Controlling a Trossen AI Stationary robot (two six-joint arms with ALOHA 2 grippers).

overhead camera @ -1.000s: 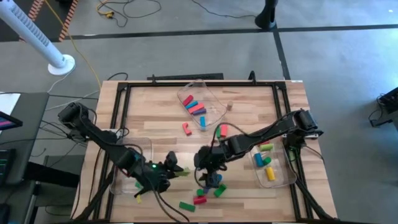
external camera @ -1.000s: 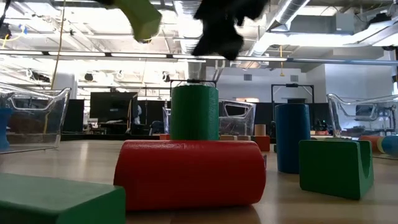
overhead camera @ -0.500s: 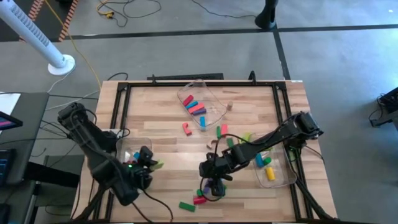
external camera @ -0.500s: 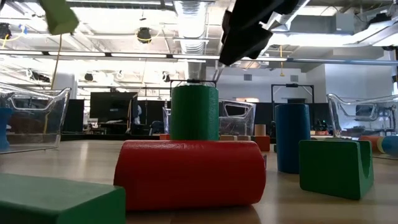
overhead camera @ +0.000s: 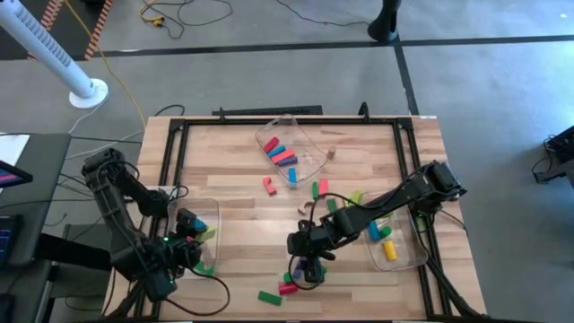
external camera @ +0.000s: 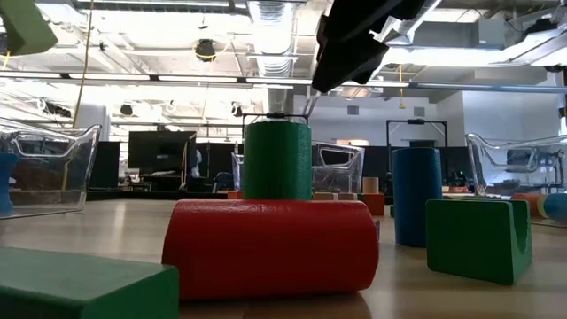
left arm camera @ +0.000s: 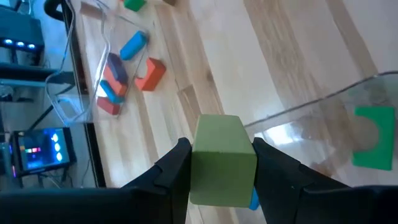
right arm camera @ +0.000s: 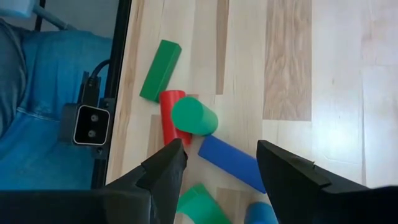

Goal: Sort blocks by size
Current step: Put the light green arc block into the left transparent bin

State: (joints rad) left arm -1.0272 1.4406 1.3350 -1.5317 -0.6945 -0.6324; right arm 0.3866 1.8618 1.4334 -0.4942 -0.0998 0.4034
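My left gripper (left arm camera: 221,163) is shut on a light green block (left arm camera: 222,155) and hangs over the clear left bin (overhead camera: 184,256), which holds a blue block (overhead camera: 199,225) and a green arch (left arm camera: 373,138). In the low view the light green block (external camera: 25,22) shows high at the left. My right gripper (right arm camera: 219,149) stands open above a cluster near the front edge, touching nothing: a green cylinder (right arm camera: 194,116), a red cylinder (right arm camera: 168,118), a blue bar (right arm camera: 233,163) and a green bar (right arm camera: 160,70). My left gripper pinches the light green block by two opposite sides (left arm camera: 199,163) between its two fingers. The fingers slant downward. The block is lifted clear, above the left bin's rim (left arm camera: 323,106).
A clear bin (overhead camera: 291,148) at the far middle holds several blocks, and another (overhead camera: 395,240) at the right holds yellow and blue ones. Loose blocks lie mid-table: red (overhead camera: 268,185), tan (overhead camera: 330,152), green (overhead camera: 269,296). A black frame (overhead camera: 170,170) borders the table.
My left gripper has carried the light green block from beside the front cluster toward the table's left edge, to above the left bin, rolling as it went. The block stayed in its hold, clear of the table. My right gripper shifted a little toward the near edge, then kept still.
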